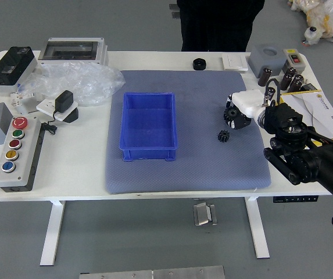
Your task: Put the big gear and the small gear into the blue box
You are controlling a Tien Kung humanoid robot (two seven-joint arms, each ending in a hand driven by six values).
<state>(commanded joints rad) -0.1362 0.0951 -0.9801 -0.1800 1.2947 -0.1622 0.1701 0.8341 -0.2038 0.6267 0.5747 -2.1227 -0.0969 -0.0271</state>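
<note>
Head view. Right hand (247, 104), smooth white shell with black digits, at the end of a glossy, many-jointed black arm (305, 157) from the right edge; fingers curled in and closed on the big gear (231, 114). Big gear: black, round, toothed, partly hidden by the grip, over the right part of the mat; whether lifted or touching the cloth, impossible to tell. Small gear (224, 136): black, short-toothed rim, lying on the mat just nearer the table's front edge than the big gear, between hand and box. Blue box (149, 154): glossy plastic, rectangular, open-topped, straight-walled, upright on the left half of the mat. Mat (207, 171): blue-grey, finely textured, rounded corners, flat on the white, smooth table (79, 168).

Far edge of the mat: black ring-shaped piece (199, 64), thick-walled; near it, thin white plate (235, 62). Left side: crumpled clear plastic film (82, 81); grey button panel (24, 160), long and boxy, with a row of round domed coloured buttons; black block (11, 68), hard-edged; grey case (70, 51) with dark rectangular window. Right side: grey block (267, 58) with rounded hollow; dark, stubby cylinders (264, 76); yellow-edged board (323, 116) under white paper. Beyond the table: person (218, 26) in dark, matte clothing, partly visible.
</note>
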